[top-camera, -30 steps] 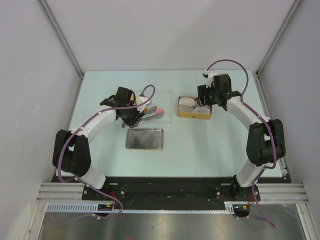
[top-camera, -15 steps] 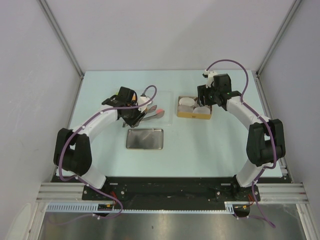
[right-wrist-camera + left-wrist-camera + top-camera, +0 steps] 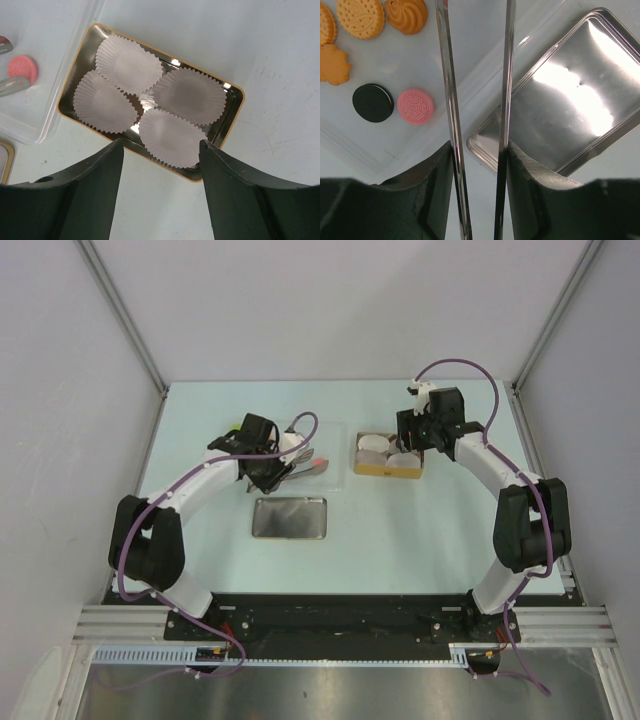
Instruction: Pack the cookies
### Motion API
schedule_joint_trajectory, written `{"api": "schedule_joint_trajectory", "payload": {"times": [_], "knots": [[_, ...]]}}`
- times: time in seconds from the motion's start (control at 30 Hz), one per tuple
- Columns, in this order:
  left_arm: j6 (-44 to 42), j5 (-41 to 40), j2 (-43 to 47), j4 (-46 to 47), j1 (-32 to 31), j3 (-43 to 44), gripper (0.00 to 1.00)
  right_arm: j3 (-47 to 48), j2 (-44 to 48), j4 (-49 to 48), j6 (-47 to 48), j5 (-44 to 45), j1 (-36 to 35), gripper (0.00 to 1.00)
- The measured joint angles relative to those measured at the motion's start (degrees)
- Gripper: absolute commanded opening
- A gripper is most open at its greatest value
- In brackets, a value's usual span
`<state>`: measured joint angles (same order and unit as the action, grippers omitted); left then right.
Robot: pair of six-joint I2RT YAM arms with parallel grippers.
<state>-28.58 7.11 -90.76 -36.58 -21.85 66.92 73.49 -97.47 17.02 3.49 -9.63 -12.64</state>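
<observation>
The cookies lie on a clear plastic tray (image 3: pixel 405 60): several orange ones (image 3: pixel 361 19), a black one (image 3: pixel 372 102) and a pink one (image 3: pixel 415 106). My left gripper (image 3: pixel 476 150) is shut on metal tongs (image 3: pixel 447 75), whose two blades run forward above the tray's edge and hold nothing. In the top view the left gripper (image 3: pixel 262 462) is over the tray's left part. My right gripper (image 3: pixel 160 150) is open and empty, above the near edge of a gold tin (image 3: pixel 235 95) holding several white paper cups (image 3: pixel 172 136). A pink cookie (image 3: pixel 22 69) shows at that view's left.
A silver rectangular tin lid (image 3: pixel 570 100) lies empty beside the tray, in front of it in the top view (image 3: pixel 290 518). The gold tin (image 3: pixel 385 470) sits right of the tray. Side walls stand at both table edges.
My left gripper with the tongs has shifted slightly to the right over the tray. The right arm has barely moved.
</observation>
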Motion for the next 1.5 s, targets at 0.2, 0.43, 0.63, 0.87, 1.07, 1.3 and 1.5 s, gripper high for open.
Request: {"api": "schedule_joint_trajectory", "payload": {"times": [0.2, 0.43, 0.63, 0.87, 1.07, 1.3, 1.5], "knots": [[0.0, -1.1, -0.3, 0.0, -1.0, 0.1, 0.47, 0.0, 0.0, 0.0, 0.0, -0.3, 0.2, 0.66], [-0.1, -2.3, -0.7, 0.0, -1.9, 0.1, 0.46, 0.0, 0.0, 0.0, 0.0, -0.4, 0.5, 0.66], [-0.4, -2.8, -0.8, 0.0, -2.1, 0.1, 0.44, 0.0, 0.0, 0.0, 0.0, -0.4, 0.7, 0.66], [-0.5, -3.5, -0.8, 0.0, -2.1, 0.1, 0.42, 0.0, 0.0, 0.0, 0.0, -0.6, 0.8, 0.65], [-0.6, -3.6, -0.8, 0.1, -2.1, 0.1, 0.34, 0.0, 0.0, 0.0, 0.0, -0.8, 0.8, 0.65], [-0.6, -3.5, -0.6, 0.2, -2.1, 0.1, 0.32, 0.0, 0.0, 0.0, 0.0, -0.8, 0.8, 0.65], [-0.5, -3.3, 0.2, 0.4, -2.1, 0.1, 0.29, 0.0, 0.0, 0.0, 0.0, -0.8, 1.0, 0.65]]}}
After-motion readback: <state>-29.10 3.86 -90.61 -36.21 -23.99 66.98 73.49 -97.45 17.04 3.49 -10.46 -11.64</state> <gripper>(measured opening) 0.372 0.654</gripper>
